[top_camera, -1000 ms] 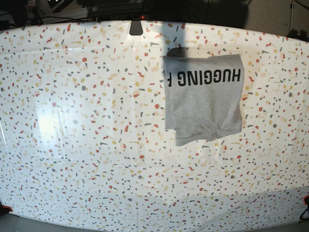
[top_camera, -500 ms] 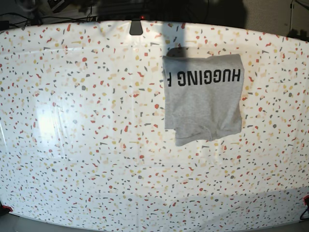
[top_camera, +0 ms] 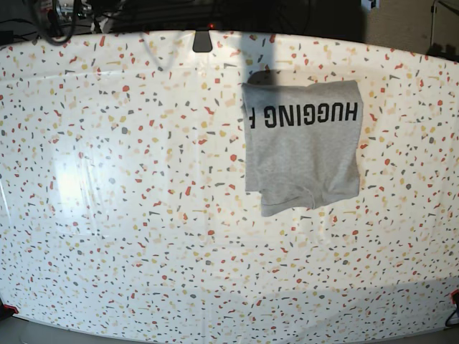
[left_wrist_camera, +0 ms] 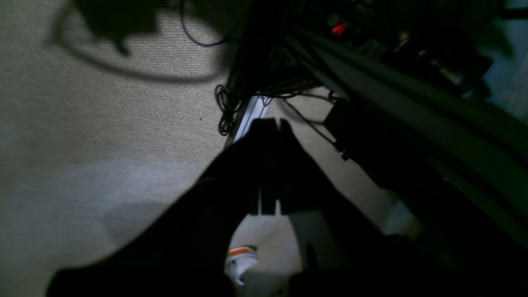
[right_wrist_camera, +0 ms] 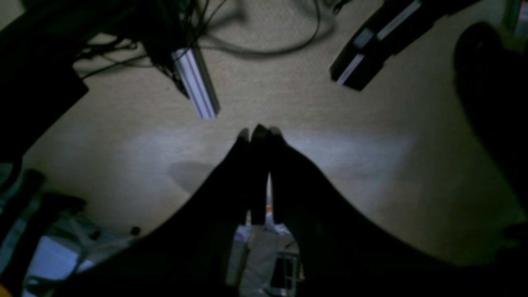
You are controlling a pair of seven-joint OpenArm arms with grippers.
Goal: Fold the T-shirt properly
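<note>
The grey T-shirt (top_camera: pixel 301 147) lies folded into a compact rectangle on the speckled table (top_camera: pixel 129 215), right of centre toward the far edge, black lettering facing up along its far side. A sleeve or hem edge pokes out at its near left corner. Neither arm shows in the base view. The left gripper (left_wrist_camera: pixel 268 123) appears in its wrist view as a dark shape, shut and holding nothing, pointing at carpeted floor. The right gripper (right_wrist_camera: pixel 258 132) is likewise shut and empty over floor in its wrist view.
A small dark mount (top_camera: pixel 202 41) sits at the table's far edge. Cables (left_wrist_camera: pixel 225 107) and an aluminium profile (right_wrist_camera: pixel 196 84) lie on the floor under the wrist cameras. Dark equipment lines the space behind the table.
The shirt has not moved. Only dark shapes behind the table's far edge have shifted slightly.
</note>
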